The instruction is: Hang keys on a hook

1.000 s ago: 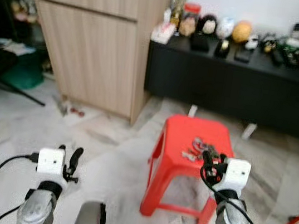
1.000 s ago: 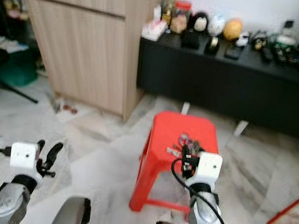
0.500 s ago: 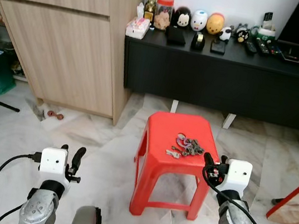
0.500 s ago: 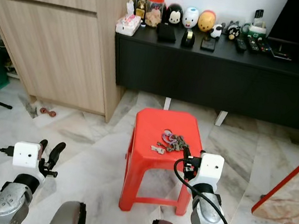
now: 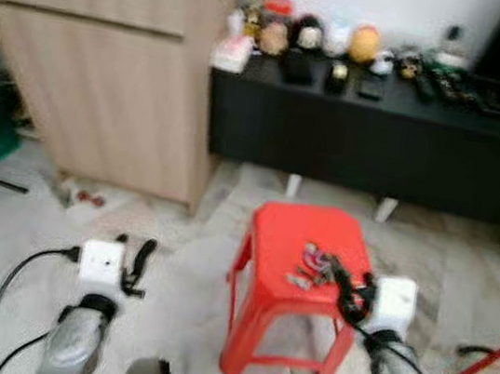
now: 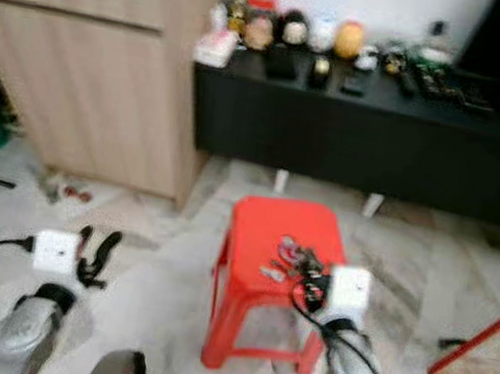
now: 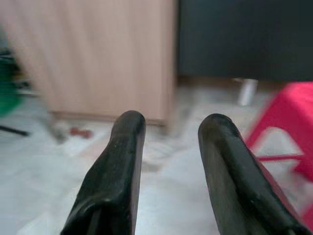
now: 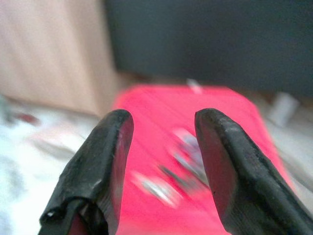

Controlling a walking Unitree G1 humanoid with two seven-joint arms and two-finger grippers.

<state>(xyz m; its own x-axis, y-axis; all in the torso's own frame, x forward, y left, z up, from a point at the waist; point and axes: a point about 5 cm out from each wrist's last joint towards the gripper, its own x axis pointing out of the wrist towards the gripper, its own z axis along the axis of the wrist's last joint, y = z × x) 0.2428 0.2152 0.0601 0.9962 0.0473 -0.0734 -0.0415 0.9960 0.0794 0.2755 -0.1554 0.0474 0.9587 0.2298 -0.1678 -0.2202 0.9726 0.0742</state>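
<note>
Right gripper (image 8: pixel 161 147) hangs open and empty just above the keys (image 5: pixel 312 262) on the red stool (image 5: pixel 304 237); no writing is readable.

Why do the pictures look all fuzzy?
Both eye views are smeared, as when the camera moves: the keys on the red stool are a blur. In the right wrist view the black fingers look sharper than the keys behind them. The left wrist view blurs the wooden cabinet.
</note>
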